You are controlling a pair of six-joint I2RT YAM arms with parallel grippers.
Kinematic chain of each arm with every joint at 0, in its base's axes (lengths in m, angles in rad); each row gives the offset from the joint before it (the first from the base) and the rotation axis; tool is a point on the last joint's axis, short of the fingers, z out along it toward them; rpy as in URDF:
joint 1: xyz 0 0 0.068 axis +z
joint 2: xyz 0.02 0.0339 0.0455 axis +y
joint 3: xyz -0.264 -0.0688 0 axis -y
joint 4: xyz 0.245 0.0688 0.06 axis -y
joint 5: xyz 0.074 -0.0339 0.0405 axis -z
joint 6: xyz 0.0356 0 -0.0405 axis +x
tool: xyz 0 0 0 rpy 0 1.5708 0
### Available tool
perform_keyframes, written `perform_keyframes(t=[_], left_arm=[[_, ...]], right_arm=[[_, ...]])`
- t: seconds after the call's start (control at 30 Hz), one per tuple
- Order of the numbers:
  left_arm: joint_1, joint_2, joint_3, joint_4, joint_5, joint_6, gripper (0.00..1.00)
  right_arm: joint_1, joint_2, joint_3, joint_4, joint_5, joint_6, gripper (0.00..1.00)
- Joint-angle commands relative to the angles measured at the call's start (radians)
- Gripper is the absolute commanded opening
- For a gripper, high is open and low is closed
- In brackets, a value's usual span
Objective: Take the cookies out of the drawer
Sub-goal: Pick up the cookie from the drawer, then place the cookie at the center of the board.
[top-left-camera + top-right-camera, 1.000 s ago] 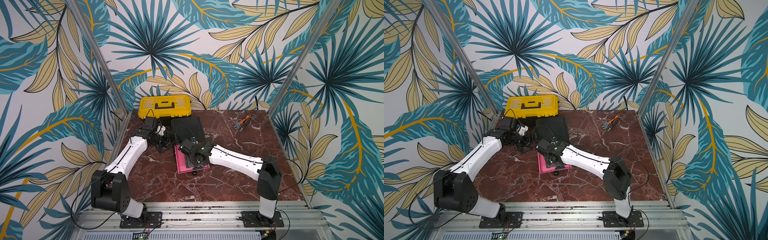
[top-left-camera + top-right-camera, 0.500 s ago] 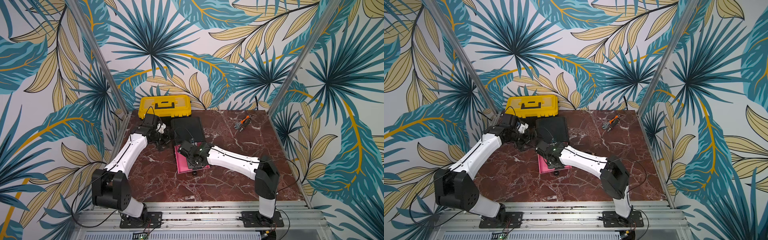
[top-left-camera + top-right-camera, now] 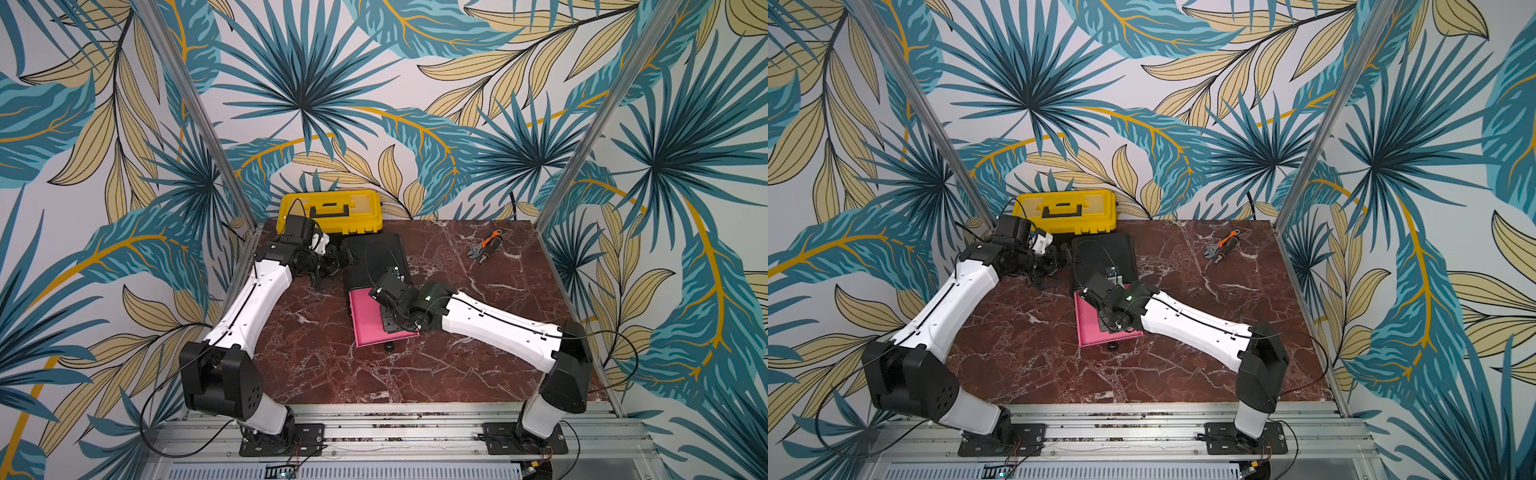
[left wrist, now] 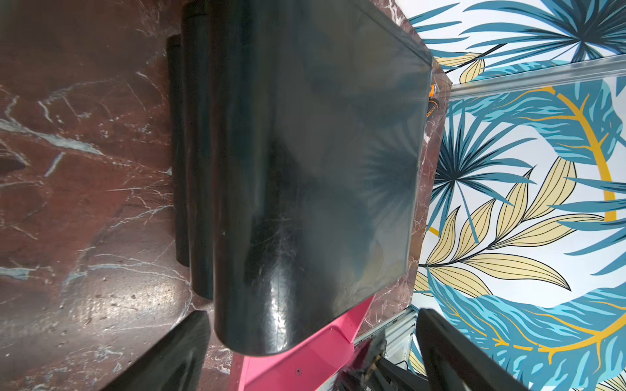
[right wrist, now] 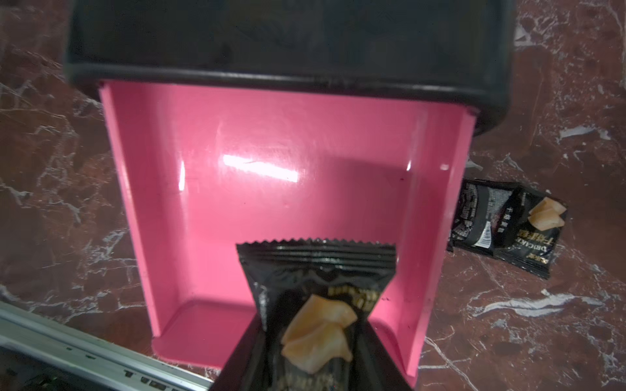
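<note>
right pincer [image 5: 311,338] clamps a black cookie packet [image 5: 315,277] above the pink drawer [image 5: 264,152]; two black packets [image 5: 504,226] lie already out on the table [image 5: 542,321] beside it. farther, left pincer [image 4: 311,313] stands apart at the black cabinet [image 4: 321,152], not steadying it.

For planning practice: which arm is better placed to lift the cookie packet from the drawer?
Right: right gripper grips the black packet over the drawer; left gripper, open, sits beside the cabinet.
</note>
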Motion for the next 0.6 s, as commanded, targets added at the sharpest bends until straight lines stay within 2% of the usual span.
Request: perform_keyframes(t=[0.0,0.37,0.57], left_arm=[[0.001,-0.033,0.062,-0.027,-0.027,0.000,1.00],[-0.001,-0.057,0.136,-0.051,-0.046,-0.005,1.00],[-0.029,-0.069,0.166,-0.046,-0.060,-0.014,1.00]], right_arm=[[0.005,-0.051,-0.039,-0.031,0.000,-0.018,0.36],[-0.009,-0.221,-0.094,-0.102,0.066,-0.056,0.34],[-0.081,-0.307,-0.152,-0.114,0.045,-0.048,0.34]])
